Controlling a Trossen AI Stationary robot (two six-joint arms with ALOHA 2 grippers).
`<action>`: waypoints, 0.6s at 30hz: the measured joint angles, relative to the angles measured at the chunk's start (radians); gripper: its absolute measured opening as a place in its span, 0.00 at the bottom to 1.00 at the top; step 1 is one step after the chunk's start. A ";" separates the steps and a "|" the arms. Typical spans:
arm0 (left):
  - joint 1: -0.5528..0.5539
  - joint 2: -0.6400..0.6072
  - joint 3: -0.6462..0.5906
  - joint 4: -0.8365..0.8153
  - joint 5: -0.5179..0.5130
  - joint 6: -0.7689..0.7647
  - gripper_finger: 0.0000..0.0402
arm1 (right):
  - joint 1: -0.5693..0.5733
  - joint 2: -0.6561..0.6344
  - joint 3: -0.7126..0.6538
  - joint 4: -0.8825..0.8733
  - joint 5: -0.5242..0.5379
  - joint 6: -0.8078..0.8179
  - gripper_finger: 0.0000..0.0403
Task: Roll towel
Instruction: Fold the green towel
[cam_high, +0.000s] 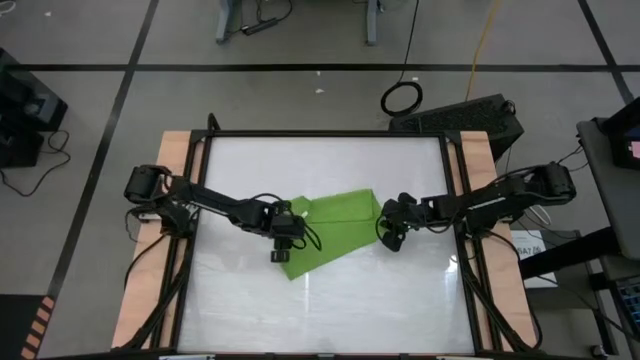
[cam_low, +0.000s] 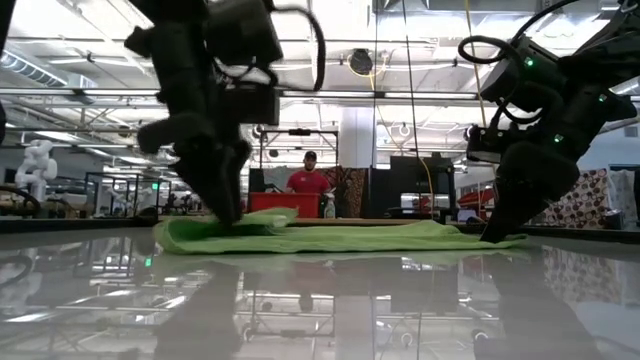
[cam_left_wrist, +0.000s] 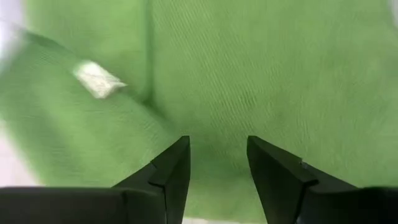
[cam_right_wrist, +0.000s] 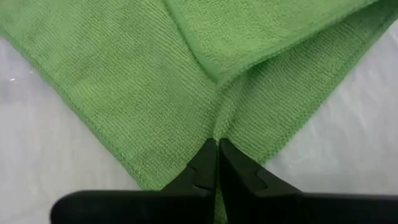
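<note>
the table (cam_high: 330, 300) carries the towel (cam_high: 330, 232), lying folded and flat at its middle, between the two arms. the left gripper (cam_left_wrist: 217, 163) is moving just above the towel's left part, fingers parted. the right gripper (cam_right_wrist: 217, 152) is closed, pinching a ridge of cloth at the towel's right edge.
</note>
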 joint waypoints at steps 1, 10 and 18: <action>0.000 -0.010 0.000 -0.006 -0.008 0.000 0.41 | 0.000 0.000 0.000 0.000 0.000 0.005 0.02; 0.000 -0.006 0.000 -0.001 -0.014 -0.002 0.41 | 0.000 -0.001 0.000 0.003 -0.022 0.095 0.02; 0.006 0.001 0.001 0.171 -0.196 0.001 0.41 | 0.043 -0.018 -0.005 0.010 -0.050 0.151 0.02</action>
